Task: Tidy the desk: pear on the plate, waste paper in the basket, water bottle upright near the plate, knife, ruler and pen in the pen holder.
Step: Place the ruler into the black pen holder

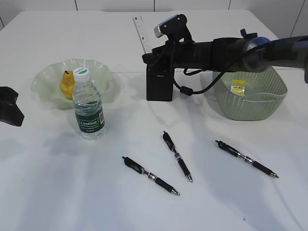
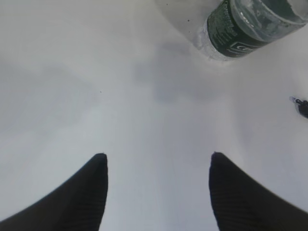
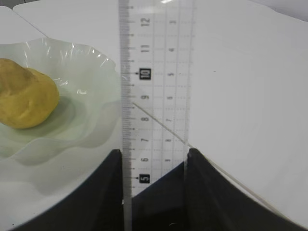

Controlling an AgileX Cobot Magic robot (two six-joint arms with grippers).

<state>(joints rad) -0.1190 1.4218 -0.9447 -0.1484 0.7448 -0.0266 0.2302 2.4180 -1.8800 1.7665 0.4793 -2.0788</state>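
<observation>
While the right arm reaches across the table (image 1: 57, 192), its gripper (image 3: 153, 159) sits over the black pen holder (image 1: 159, 85), fingers closed on the edges of the clear ruler (image 3: 156, 86). Ruler stands upright, lower end down in the holder, top sticking out above it. Nothing else visible in the holder.

Containers:
- plate (image 1: 48, 79), wavy pale green glass, far left: pear (image 1: 67, 84) lying in it
- basket (image 1: 250, 98), green, far right: a yellow-labelled scrap at the bottom, too small to identify
- water bottle (image 1: 88, 108) upright just in front of the plate, cap on

Three pens loose on the table in front: left one (image 1: 150, 175), middle one (image 1: 177, 156), right one (image 1: 246, 159), well apart from each other and from the holder.

View differences:
- right wrist: ruler scale up close between the fingers, plate and pear off to the left; pens and basket out of frame
- left wrist: left gripper (image 2: 159, 192) open, nothing between the fingers, hovering over bare table; bottle base at top right, a pen tip at the right edge
- exterior: left gripper only a dark shape at the left edge, well apart from the bottle
</observation>
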